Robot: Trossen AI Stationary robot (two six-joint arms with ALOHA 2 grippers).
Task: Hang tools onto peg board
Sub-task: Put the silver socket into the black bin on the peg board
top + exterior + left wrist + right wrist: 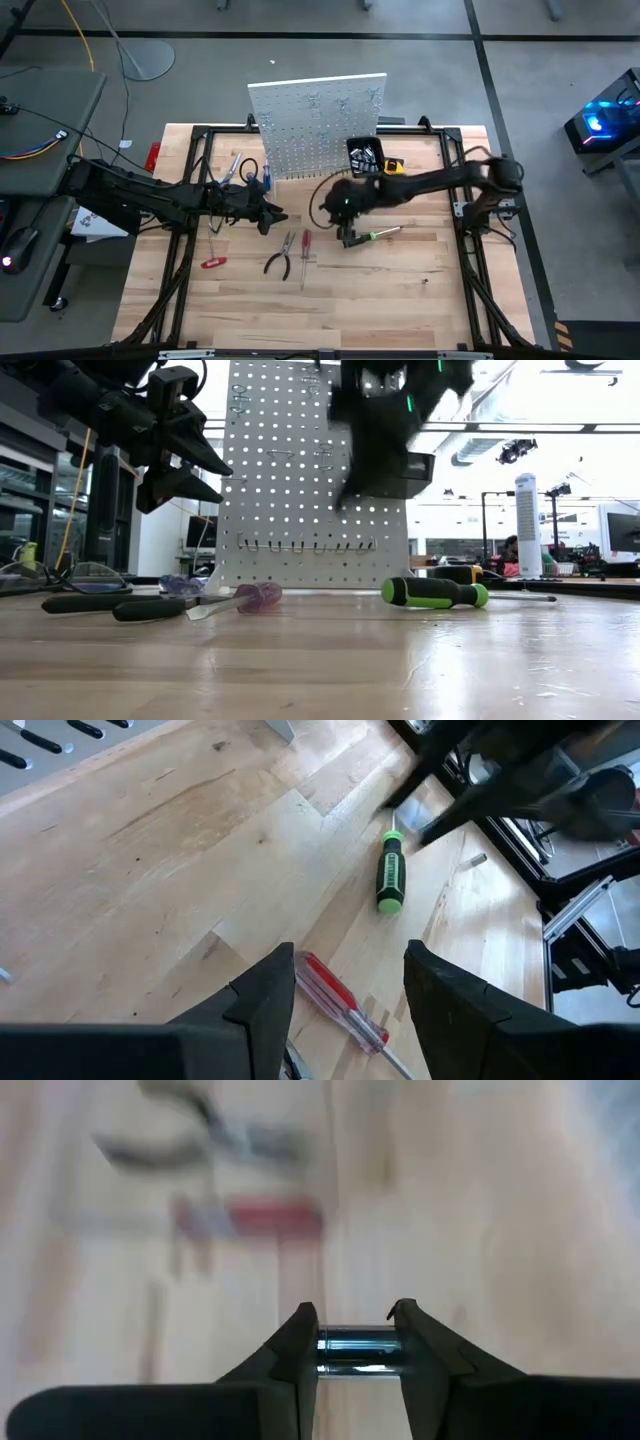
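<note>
Mid-table, right pincer point(350, 240) beside green-black screwdriver point(378, 235), bare wood around

Bare table point(400, 290), apparently, before tools point(285, 255)

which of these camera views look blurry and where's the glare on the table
Right wrist view: the wood and the red screwdriver are smeared, while the right gripper stays fairly sharp. Low view: the right arm is smeared, and ceiling light glares off the table on the picture's right. High view and left wrist view: mostly sharp.
</note>
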